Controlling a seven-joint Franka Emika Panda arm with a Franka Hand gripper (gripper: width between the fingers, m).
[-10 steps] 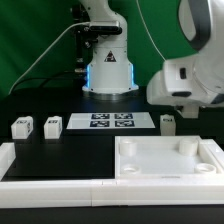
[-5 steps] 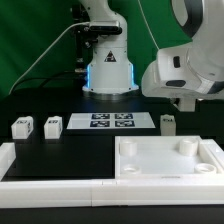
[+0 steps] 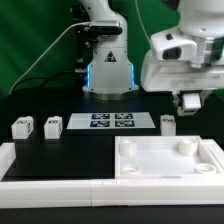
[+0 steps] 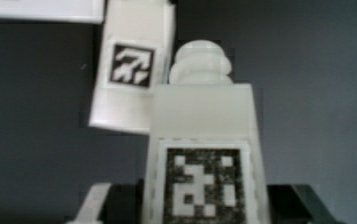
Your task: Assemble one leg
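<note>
In the wrist view my gripper (image 4: 201, 206) is shut on a white leg (image 4: 201, 125). The leg's black-and-white marker faces the camera and its threaded tip (image 4: 198, 60) points away from the gripper. A second leg (image 4: 130, 62) lies on the black table beyond it. In the exterior view the gripper (image 3: 191, 101) hangs at the right, above and behind the white tray-like tabletop (image 3: 168, 163); the held leg is hard to make out there. One leg (image 3: 168, 123) lies just below and to the left of the gripper. Two more legs (image 3: 20, 127) (image 3: 52, 125) lie at the left.
The marker board (image 3: 111, 121) lies at the middle of the black table, in front of the arm's base (image 3: 108, 72). A long white rail (image 3: 55, 182) runs along the front edge. A green backdrop stands behind.
The arm has risen and turned the gripper, carrying it slightly higher above the table. The three legs on the table have not moved.
</note>
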